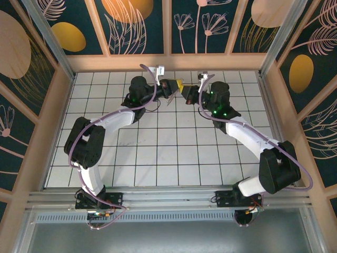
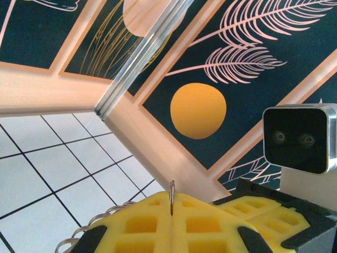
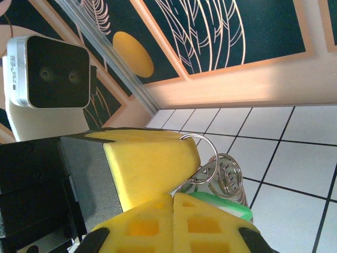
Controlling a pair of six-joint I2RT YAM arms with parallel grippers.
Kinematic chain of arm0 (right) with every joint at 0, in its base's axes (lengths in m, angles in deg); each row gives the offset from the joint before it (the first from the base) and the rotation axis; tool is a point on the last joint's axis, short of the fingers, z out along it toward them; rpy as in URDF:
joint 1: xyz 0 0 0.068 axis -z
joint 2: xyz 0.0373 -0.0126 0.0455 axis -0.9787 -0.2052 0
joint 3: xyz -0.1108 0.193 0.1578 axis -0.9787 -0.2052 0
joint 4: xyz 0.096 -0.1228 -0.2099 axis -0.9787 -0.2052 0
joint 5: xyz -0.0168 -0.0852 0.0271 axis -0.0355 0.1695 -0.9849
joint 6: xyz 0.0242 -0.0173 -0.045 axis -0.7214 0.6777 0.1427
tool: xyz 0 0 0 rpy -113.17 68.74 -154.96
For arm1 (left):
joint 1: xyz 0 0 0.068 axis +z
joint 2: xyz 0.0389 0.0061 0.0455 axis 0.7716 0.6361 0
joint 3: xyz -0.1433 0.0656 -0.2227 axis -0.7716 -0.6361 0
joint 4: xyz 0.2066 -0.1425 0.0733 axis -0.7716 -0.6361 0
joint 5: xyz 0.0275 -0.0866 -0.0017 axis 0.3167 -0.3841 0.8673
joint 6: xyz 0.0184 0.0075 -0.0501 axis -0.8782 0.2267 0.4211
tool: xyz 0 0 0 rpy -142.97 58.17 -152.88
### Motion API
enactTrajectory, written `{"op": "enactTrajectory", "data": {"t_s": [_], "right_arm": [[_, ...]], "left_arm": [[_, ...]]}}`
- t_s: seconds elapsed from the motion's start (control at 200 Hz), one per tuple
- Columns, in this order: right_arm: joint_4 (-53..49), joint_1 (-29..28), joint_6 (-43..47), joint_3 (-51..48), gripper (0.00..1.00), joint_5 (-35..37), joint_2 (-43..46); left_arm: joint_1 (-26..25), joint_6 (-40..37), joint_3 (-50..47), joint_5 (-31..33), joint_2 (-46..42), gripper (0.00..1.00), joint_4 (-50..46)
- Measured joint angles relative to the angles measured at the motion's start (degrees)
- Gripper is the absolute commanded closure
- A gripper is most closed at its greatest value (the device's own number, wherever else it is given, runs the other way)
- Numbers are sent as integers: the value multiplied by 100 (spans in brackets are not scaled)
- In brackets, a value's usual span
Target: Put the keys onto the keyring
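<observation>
Our left pincer [image 2: 171, 213] clamps the thin wire ring [image 2: 171, 194]; our right pincer [image 3: 172, 211] is shut beside the green plastic key [image 3: 225, 206].

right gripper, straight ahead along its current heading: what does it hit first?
A yellow finger of the left gripper, directly ahead and apparently almost touching, with the keyring it pinches just beside. Depth is unclear from the wrist view.

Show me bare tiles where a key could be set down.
Bare: the tile field between left arm and right arm, down to the near rail; also both far corners. Crowded: far centre, where left claw and right claw meet at the keyring.
</observation>
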Motion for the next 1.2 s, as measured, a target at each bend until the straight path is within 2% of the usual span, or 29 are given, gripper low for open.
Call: {"op": "enactTrajectory", "data": {"t_s": [0.23, 0.395, 0.491, 0.596, 0.776, 0.881, 1.011, 1.201], "right_arm": [[-428, -4, 457, 400, 100, -133, -170], [-479, 0, 605, 415, 75, -157, -177], [-525, 57, 619, 413, 65, -175, -173], [-555, 116, 625, 352, 59, -321, -103], [-461, 254, 485, -31, 53, -1023, 337], [-192, 678, 236, -295, 52, -1322, 730], [125, 1207, -94, -417, 52, -1478, 1021], [636, 1464, -579, -463, 55, -1530, 1001]], "left_arm": [[37, 0, 0, 142, -35, 100, 2], [42, 4, 0, 105, -35, 100, 4], [42, 7, 0, 79, -35, 100, 28], [39, 26, 0, 48, -35, 100, 74], [-79, 50, 4, -42, -26, 100, 120], [-149, 48, 4, -125, -20, 100, 127], [-157, 52, 4, -234, -17, 100, 157], [-155, 131, 4, -404, 7, 100, 448]]}}
